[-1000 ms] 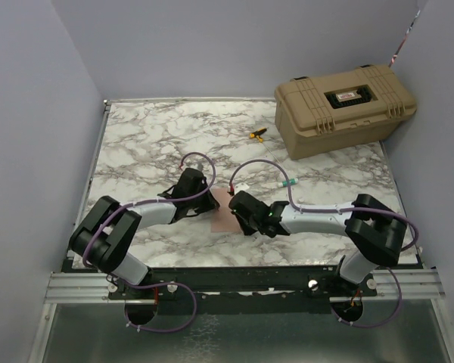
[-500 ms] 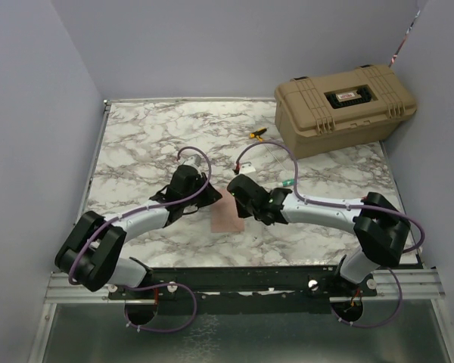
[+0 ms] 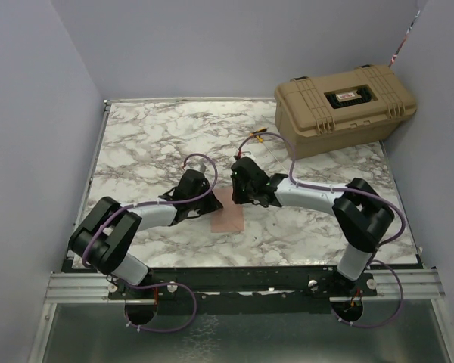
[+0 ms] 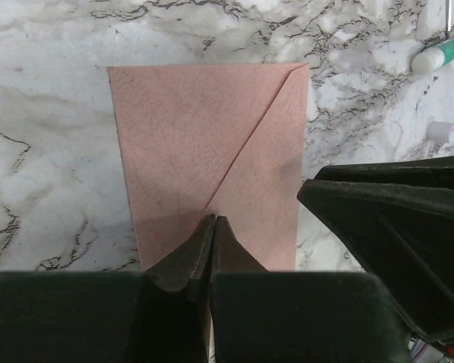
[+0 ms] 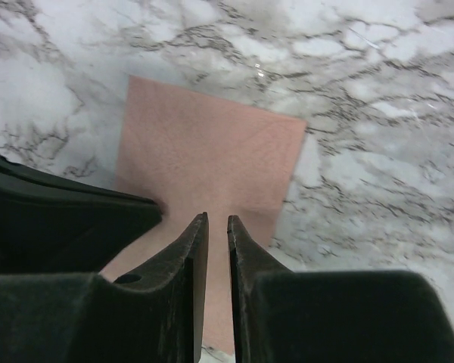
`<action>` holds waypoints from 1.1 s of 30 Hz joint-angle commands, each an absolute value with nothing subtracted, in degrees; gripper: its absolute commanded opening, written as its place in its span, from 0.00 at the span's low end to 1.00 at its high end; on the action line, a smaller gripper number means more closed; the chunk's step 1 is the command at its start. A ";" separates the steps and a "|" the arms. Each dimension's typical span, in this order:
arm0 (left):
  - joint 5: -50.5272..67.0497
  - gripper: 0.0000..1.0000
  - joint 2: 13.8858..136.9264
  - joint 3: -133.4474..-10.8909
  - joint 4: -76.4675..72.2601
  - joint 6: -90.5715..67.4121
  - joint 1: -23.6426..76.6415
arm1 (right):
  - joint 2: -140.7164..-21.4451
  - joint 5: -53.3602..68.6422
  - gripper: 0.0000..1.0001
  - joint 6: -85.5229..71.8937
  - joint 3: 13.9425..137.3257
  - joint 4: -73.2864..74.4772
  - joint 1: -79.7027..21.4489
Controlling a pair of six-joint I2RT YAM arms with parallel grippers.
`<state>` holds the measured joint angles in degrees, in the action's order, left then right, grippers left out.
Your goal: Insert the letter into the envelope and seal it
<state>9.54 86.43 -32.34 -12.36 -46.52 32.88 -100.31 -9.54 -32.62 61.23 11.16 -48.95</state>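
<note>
1 grainy, diagonally creased salmon envelope (image 4: 204, 144) lies beneath the left hand (image 4: 213, 221).

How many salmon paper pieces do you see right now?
1. The envelope lies flat on the marble table, near its front middle, flap folded down. No separate letter shows; it may be hidden inside.

The salmon-tan envelope (image 4: 204, 144) lies flat on the marble table (image 3: 136, 151), one diagonal flap edge crossing its face.
</note>
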 commanded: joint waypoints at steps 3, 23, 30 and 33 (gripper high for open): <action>5.93 0.00 86.89 -31.66 -8.42 -45.57 33.22 | -103.85 -2.13 0.19 -30.09 64.62 9.08 -48.96; 6.38 0.00 90.57 -31.29 -2.13 -39.88 33.22 | -113.00 -3.34 0.09 -32.03 68.65 12.76 -48.79; 5.37 0.00 90.05 -30.97 -0.09 -38.86 33.14 | -114.44 -14.38 0.06 -34.51 68.60 16.95 -47.97; 5.27 0.00 90.28 -30.97 -0.09 -38.78 33.13 | -113.34 -16.17 0.06 -33.50 67.38 15.33 -47.45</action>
